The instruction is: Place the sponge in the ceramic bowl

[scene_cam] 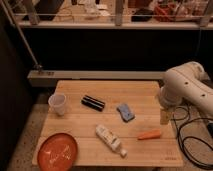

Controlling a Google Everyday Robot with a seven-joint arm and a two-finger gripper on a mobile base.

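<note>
The blue sponge lies flat near the middle of the wooden table, slightly right of centre. At the table's front left corner sits the ceramic bowl, an orange-red shallow dish with pale marks inside and nothing in it. My gripper hangs from the white arm at the table's right edge, to the right of the sponge and apart from it. It holds nothing that I can see.
A black ribbed block lies left of the sponge. A white translucent cup stands at the left edge. A white bottle lies on its side at the front centre, with an orange carrot-like piece to its right. Black cables trail on the floor at the right.
</note>
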